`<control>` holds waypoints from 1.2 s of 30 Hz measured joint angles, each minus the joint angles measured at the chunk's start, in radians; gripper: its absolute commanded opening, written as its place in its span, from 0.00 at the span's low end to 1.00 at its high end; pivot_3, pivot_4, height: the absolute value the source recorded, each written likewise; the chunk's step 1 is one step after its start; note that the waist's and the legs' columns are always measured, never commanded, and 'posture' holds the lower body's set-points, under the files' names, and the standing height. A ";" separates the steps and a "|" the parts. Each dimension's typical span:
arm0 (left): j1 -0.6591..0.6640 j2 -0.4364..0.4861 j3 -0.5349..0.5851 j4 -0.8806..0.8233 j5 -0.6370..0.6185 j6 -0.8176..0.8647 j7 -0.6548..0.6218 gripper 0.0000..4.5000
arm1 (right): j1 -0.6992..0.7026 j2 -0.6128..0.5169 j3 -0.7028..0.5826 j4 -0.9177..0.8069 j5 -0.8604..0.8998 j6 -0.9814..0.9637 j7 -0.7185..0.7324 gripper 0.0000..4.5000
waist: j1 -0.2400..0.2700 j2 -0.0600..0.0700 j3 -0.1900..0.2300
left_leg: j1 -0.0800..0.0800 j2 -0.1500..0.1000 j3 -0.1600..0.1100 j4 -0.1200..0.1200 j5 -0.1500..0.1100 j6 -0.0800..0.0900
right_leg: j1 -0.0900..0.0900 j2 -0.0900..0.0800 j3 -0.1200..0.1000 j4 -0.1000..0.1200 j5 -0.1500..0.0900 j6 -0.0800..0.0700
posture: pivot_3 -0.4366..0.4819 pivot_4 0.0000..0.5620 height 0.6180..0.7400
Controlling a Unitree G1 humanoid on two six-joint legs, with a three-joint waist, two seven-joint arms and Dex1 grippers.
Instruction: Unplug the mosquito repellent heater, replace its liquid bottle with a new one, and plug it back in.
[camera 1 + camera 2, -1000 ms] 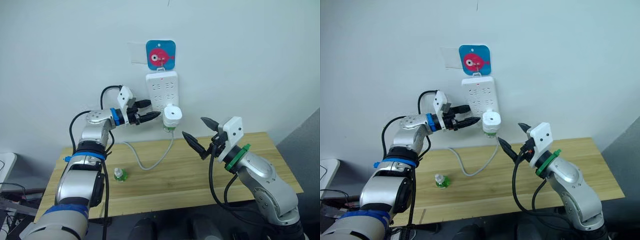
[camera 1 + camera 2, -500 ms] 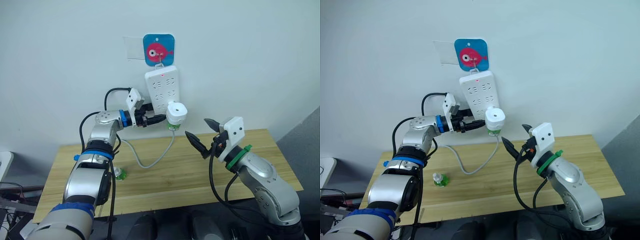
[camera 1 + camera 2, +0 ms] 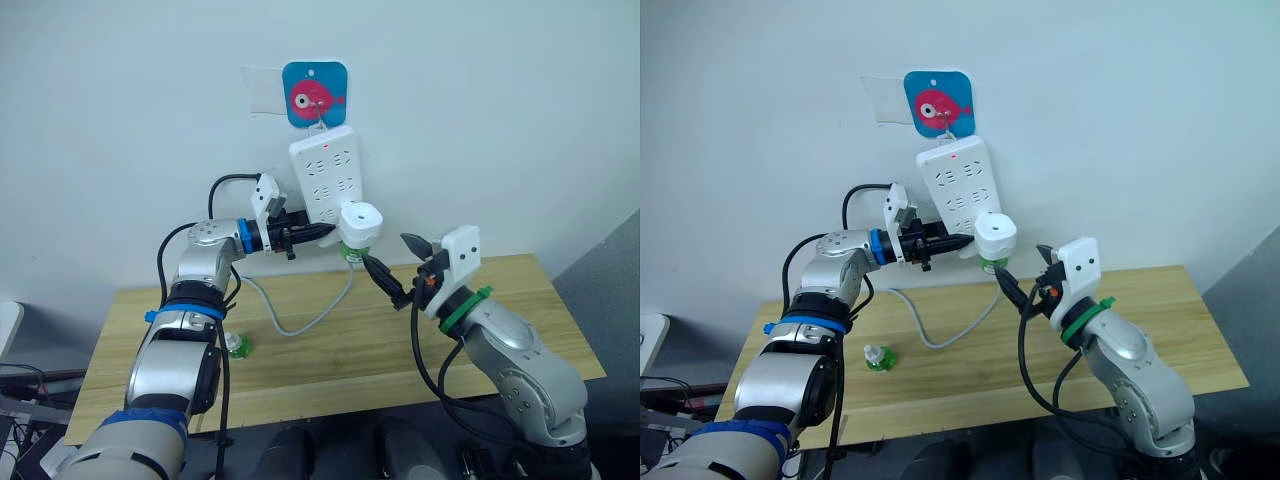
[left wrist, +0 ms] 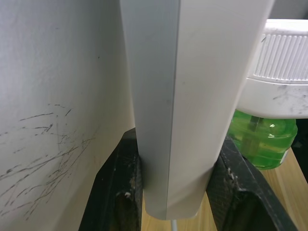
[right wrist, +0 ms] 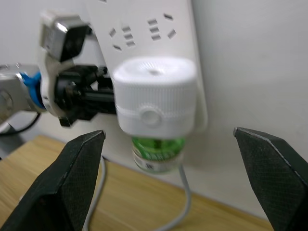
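Observation:
The white mosquito repellent heater [image 3: 358, 220] is plugged into the lower right of a white power strip [image 3: 325, 178] hanging on the wall. Its green liquid bottle [image 5: 155, 152] hangs under it. My left gripper [image 3: 322, 232] is shut on the strip's lower left edge, one black finger [image 4: 115, 187] on each side. My right gripper [image 3: 390, 252] is open just below and right of the heater, and the heater [image 5: 155, 98] stands between and beyond its fingers [image 5: 72, 178], untouched. A second small green bottle [image 3: 237, 345] with a white cap stands on the wooden table [image 3: 500, 330], front left.
The strip's grey cable [image 3: 300, 325] loops down onto the table under the heater. A blue fish-print hook [image 3: 315, 93] holds the strip to the white wall. The table's right half is bare wood.
My left gripper has gone from open beside the strip to shut on its lower edge. My right gripper has moved left, closer under the heater. The camera has shifted slightly.

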 measured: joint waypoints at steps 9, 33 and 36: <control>-0.001 -0.012 0.001 0.008 0.003 -0.026 0.026 0.29 | -0.122 0.047 0.034 0.011 -0.038 0.092 -0.086 1.00 | 0.001 0.000 0.001 | -0.001 0.000 -0.001 0.000 0.000 0.000 | -0.001 0.000 0.000 0.000 0.000 0.000 | 0.24 0.36 1.00; 0.006 -0.012 0.000 -0.005 0.004 -0.043 0.044 0.29 | -0.200 0.129 0.090 0.205 -0.163 -0.013 -0.118 0.79 | 0.001 0.001 0.004 | -0.002 0.000 -0.001 0.000 0.000 0.000 | -0.002 0.000 -0.001 0.000 0.000 0.000 | 0.27 0.36 1.00; 0.010 -0.013 0.000 -0.011 0.004 -0.044 0.048 0.29 | -0.198 0.136 0.094 0.210 -0.166 -0.027 -0.111 0.65 | 0.000 0.001 0.004 | -0.002 0.000 -0.001 0.000 0.000 0.000 | -0.002 0.000 -0.001 0.000 0.000 0.000 | 0.27 0.34 1.00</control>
